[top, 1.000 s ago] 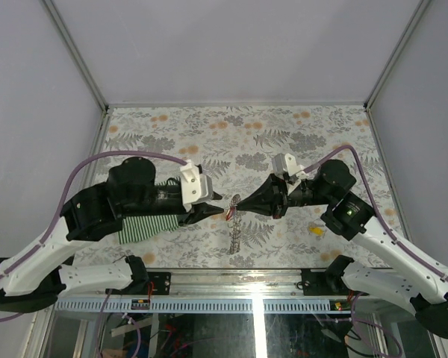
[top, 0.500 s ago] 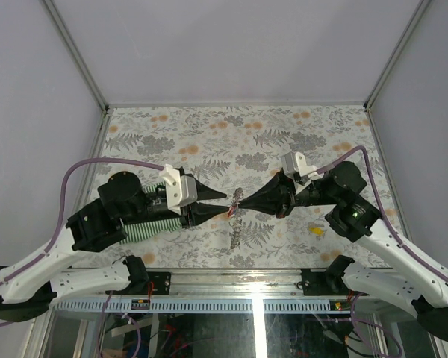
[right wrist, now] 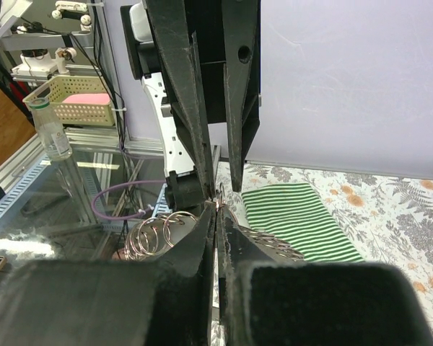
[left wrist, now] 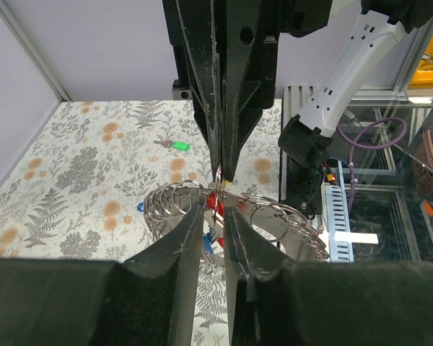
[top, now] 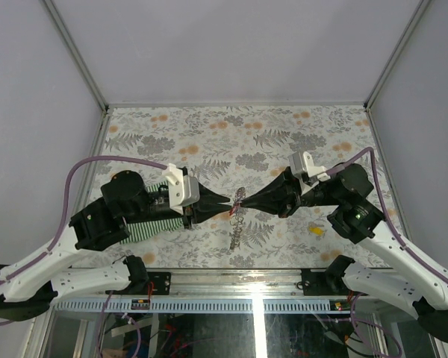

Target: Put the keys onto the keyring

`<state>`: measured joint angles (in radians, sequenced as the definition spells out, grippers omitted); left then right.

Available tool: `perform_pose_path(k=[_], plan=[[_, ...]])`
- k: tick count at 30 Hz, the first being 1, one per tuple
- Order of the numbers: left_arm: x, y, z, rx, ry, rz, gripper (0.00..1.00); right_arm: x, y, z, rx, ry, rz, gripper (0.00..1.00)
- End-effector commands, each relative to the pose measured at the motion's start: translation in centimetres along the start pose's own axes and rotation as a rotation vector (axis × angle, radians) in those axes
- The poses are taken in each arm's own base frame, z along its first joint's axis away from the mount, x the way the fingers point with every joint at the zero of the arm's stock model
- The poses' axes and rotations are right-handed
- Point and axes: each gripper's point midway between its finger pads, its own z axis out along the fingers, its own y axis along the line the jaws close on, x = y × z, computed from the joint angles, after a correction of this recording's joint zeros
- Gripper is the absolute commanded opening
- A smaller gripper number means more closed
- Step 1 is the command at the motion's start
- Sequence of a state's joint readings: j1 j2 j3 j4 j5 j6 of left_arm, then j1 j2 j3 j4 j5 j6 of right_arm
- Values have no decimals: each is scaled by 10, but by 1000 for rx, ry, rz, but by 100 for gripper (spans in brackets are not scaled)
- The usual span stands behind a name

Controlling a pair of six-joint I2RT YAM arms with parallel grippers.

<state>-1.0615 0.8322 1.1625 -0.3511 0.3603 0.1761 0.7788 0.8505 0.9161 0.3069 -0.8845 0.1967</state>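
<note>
The keyring (top: 237, 233), a floppy silvery loop of coils, hangs from my right gripper (top: 240, 200), which is shut on its top (right wrist: 217, 205). A red key (left wrist: 214, 201) and a blue key (left wrist: 206, 246) dangle at the ring just under that grip. My left gripper (top: 228, 201) meets the right one tip to tip. Its fingers (left wrist: 185, 232) stand a narrow gap apart, with the red key in line with the gap just past the tips. On the table lie a green key (left wrist: 179, 145), a yellow key (top: 314, 230) and another blue key (left wrist: 141, 207).
A green striped cloth (top: 151, 226) lies under my left arm, also seen in the right wrist view (right wrist: 296, 215). Grey walls close in the patterned table (top: 231, 134) on three sides, and a metal rail (top: 231, 287) runs along its near edge.
My left gripper has turned a little at the right gripper's tip, and its jaws have narrowed. The right arm has risen slightly, still holding the keyring.
</note>
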Motion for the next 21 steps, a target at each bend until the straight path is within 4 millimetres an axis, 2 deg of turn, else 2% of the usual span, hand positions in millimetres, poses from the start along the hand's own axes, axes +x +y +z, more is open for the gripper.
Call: perform_pose_path(k=[1, 6, 14, 21], plan=[[-17, -4, 2, 21, -61, 16, 19, -46, 15, -2, -33, -110, -117, 0], [-15, -3, 3, 22, -54, 17, 17, -47, 16, -1, -37, -113, -117, 0], [-20, -2, 4, 23, -67, 29, 0, -46, 15, -2, -28, -114, -118, 0], [-20, -2, 4, 19, -69, 30, 0, -57, 17, -5, -10, -149, -142, 0]])
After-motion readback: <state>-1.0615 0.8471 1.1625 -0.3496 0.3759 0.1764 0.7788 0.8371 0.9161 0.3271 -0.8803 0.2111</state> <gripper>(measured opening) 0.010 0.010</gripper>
